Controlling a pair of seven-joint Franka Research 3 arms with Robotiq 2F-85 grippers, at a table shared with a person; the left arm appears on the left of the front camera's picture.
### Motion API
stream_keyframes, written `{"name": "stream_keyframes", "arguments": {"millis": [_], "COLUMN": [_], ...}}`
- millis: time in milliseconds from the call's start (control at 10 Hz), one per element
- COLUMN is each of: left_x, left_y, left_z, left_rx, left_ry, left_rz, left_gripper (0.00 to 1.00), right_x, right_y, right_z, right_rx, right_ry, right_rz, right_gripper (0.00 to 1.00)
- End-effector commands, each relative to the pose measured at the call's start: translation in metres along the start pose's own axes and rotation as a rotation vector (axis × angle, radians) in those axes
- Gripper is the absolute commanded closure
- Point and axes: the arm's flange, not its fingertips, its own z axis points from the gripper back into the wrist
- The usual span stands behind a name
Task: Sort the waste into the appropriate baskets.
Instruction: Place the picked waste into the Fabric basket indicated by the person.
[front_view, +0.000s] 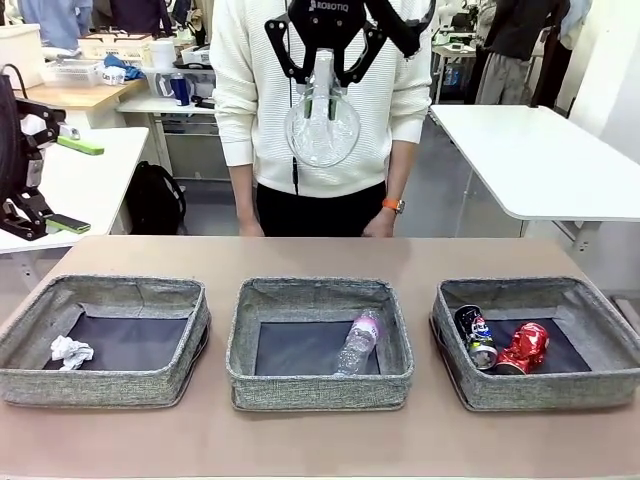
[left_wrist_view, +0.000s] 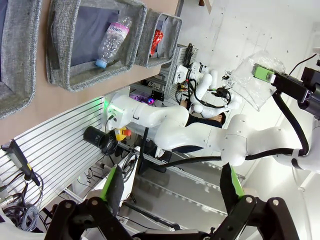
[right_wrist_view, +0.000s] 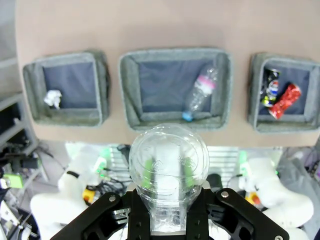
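A person in a white sweater (front_view: 320, 90) stands behind the brown table (front_view: 320, 440); 1 black backpack (front_view: 155, 197) sits on the floor.

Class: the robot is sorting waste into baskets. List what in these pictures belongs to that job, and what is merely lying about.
Belongs to the job:
clear cup in the right gripper
three baskets
paper ball
pink-labelled bottle
dark can
red can

Lying about:
black backpack
white side table
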Motion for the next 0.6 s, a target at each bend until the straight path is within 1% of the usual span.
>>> {"name": "stream_keyframes", "arguments": {"millis": [0,500], "left_x": [-0.0022,-0.0022], "left_y": [0.0005,0.0005], "left_z": [0.0019,0.0019], "left_rx": [-0.010,-0.010], "left_ry": [0.008,0.008], "left_rz": [-0.023,-0.023], "left_gripper": [0.00,0.00], "right_x": [-0.0011,-0.0011], "right_y": [-0.0001,-0.0001], "right_z": [0.0006,0.0006], "right_rx": [0.005,0.005], "right_ry": [-0.008,-0.008], "right_rz": [0.000,0.000], "right_gripper": [0.75,0.75]}}
